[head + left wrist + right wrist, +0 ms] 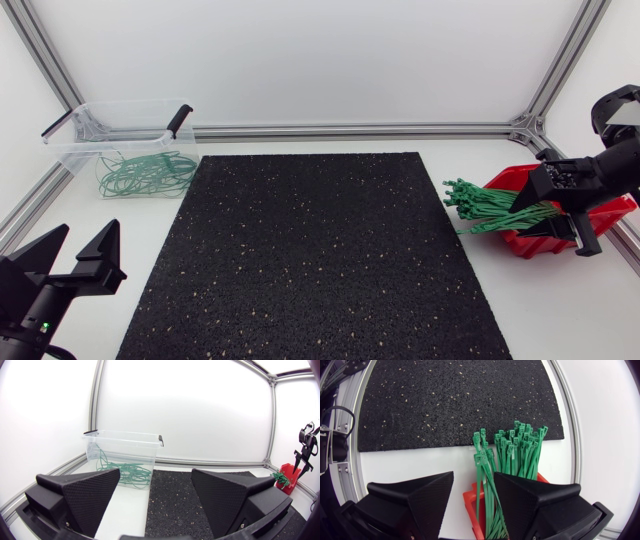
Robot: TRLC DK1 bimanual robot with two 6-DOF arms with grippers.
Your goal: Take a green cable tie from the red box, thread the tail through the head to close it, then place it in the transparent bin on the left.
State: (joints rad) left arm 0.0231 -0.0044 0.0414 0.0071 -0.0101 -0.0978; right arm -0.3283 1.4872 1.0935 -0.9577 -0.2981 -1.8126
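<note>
Right now my right tool (474,482) is hanging spread over the box (470,499), with a few ties (512,450) running up between its fingers, none pinched. Closing here, I am risking a clump instead of one tie, since they are lying packed together, or dragging the bundle out onto the counter (420,462). Beyond the mat (455,400), my left tool (85,252) is hanging spread well in front of the bin (120,110).
</note>
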